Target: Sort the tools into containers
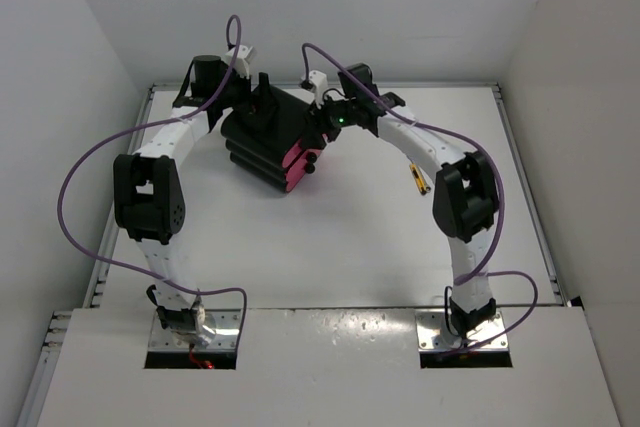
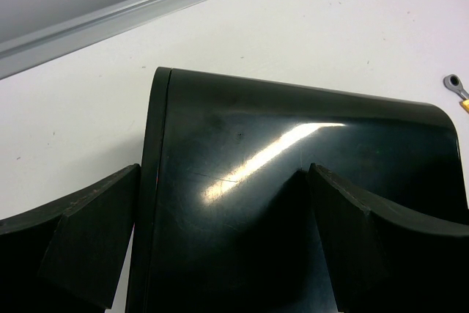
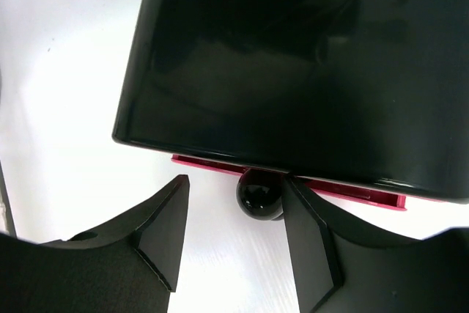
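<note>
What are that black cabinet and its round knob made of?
The cabinet looks like glossy moulded plastic: rounded corner, bright glare, fine scratches. The knob seems polished plastic too, judging by its sharp highlights; painted metal is possible.

Cabinet (image 2: 293,152): glossy black plastic, finely scratched. Drawer front (image 3: 352,191): smooth magenta plastic. Knob (image 3: 257,193): polished black, mirror-bright. Left gripper fingers (image 2: 88,240): matt black, faintly grainy. Table (image 2: 330,27): smooth white. Wrench (image 2: 455,83): bright metal.

The white surface (image 1: 340,247) I work over has a grey metal rail (image 1: 450,85) along its far edge, plain white walls (image 1: 400,7) rising behind, and a raised white panel (image 1: 330,367) over its near edge.
</note>
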{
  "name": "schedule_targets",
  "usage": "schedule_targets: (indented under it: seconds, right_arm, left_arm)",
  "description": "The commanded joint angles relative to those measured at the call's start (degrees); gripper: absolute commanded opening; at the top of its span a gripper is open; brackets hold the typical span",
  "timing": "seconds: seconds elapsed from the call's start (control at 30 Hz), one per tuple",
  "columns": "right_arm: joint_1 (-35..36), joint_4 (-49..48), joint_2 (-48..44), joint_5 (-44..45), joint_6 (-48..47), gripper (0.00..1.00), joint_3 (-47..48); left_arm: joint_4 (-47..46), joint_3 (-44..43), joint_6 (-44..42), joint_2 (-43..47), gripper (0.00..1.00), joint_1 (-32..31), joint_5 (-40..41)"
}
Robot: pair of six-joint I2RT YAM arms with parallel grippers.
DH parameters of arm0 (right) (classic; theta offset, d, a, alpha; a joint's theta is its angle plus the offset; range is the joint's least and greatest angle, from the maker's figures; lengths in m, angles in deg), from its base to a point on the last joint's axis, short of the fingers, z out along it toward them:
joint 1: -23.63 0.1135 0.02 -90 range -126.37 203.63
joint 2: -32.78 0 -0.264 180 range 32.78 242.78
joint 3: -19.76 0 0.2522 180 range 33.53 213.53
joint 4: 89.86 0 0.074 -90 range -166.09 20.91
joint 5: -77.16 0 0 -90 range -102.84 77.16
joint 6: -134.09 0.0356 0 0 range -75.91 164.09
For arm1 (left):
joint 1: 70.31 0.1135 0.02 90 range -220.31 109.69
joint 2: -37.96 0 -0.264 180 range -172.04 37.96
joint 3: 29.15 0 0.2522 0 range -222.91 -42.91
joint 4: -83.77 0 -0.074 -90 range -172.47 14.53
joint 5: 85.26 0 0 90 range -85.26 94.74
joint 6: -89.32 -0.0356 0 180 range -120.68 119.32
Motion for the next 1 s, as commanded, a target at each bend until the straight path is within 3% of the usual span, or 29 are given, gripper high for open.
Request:
schedule_targets:
  seconds: [0.0, 0.37, 0.53, 0.7, 0.8, 0.97]
  right_arm:
    - [1.35, 0.02, 0.07, 1.57, -0.81, 0.54, 3.08]
    - [3.1, 0.64, 2.45, 13.6, -1.33, 0.54, 4.75]
    - [3.1, -2.34, 2.45, 14.93, -0.28, 0.53, 4.14]
    - [2.58, -5.51, 1.92, 14.32, 2.26, 0.3, 2.82]
    - [2.05, -11.55, -2.89, 13.1, 3.58, 0.18, -3.65]
    - [1.0, -10.26, -8.43, 10.46, 2.45, 0.12, -8.85]
  left_arm:
    - [21.14, 5.86, -6.91, -8.03, 0.99, -1.38, 6.0]
    - [20.62, 6.39, -7.44, -7.5, 0.99, -1.38, 6.0]
    - [20.62, 6.39, -7.44, -8.03, 0.99, -1.38, 6.0]
    - [20.62, 6.39, -7.44, -8.03, 0.99, -1.38, 6.0]
    - [20.62, 6.39, -7.44, -8.03, 0.99, -1.38, 6.0]
    - [20.0, 6.92, -6.91, -7.5, 0.99, -1.38, 6.53]
